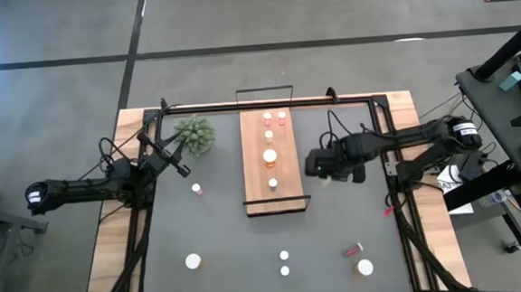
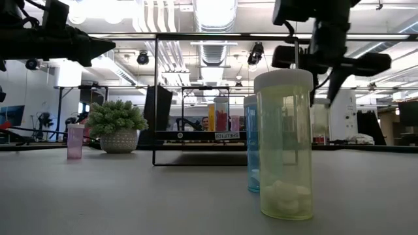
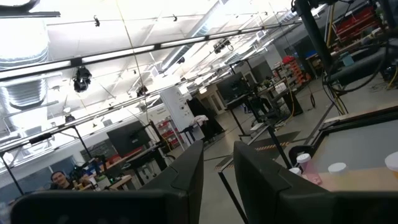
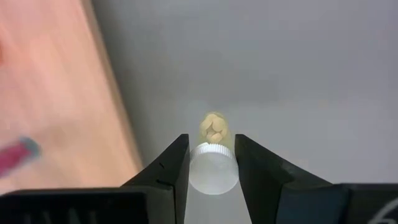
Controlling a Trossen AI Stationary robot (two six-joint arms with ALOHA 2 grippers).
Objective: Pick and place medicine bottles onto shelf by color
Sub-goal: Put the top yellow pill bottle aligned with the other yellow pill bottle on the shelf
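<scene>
1. In the high view, the long light-wood shelf [image 1: 273, 163] is seen upright in the middle of the dark table [image 1: 239, 238], with several white-capped medicine bottles [image 1: 270, 154] lined along its upper and middle part. The right gripper [image 1: 320, 165] is placed just right of the shelf, its dark arm reaching in from the right edge. The left gripper [image 1: 188, 171] is found left of centre, below the green spiky plant [image 1: 194, 134]. A small pink bottle [image 1: 196, 189] stands just below it. More loose bottles are scattered along the lower part of the frame.

2. In the low view, a tall yellowish clear bottle [image 2: 285, 145] with pale pills at its bottom fills the centre right, with a blue bottle [image 2: 251, 143] just behind it. A pink bottle [image 2: 76, 141] is seen at the left beside the potted plant [image 2: 117, 125].

3. In the left wrist view, the left gripper's fingers [image 3: 186, 177] are partly open with nothing between them.

4. In the right wrist view, the right gripper's fingers [image 4: 171, 167] are clamped on a small white-capped bottle of yellowish pills [image 4: 214, 163], over grey table just beside the shelf's edge [image 4: 56, 93].
</scene>
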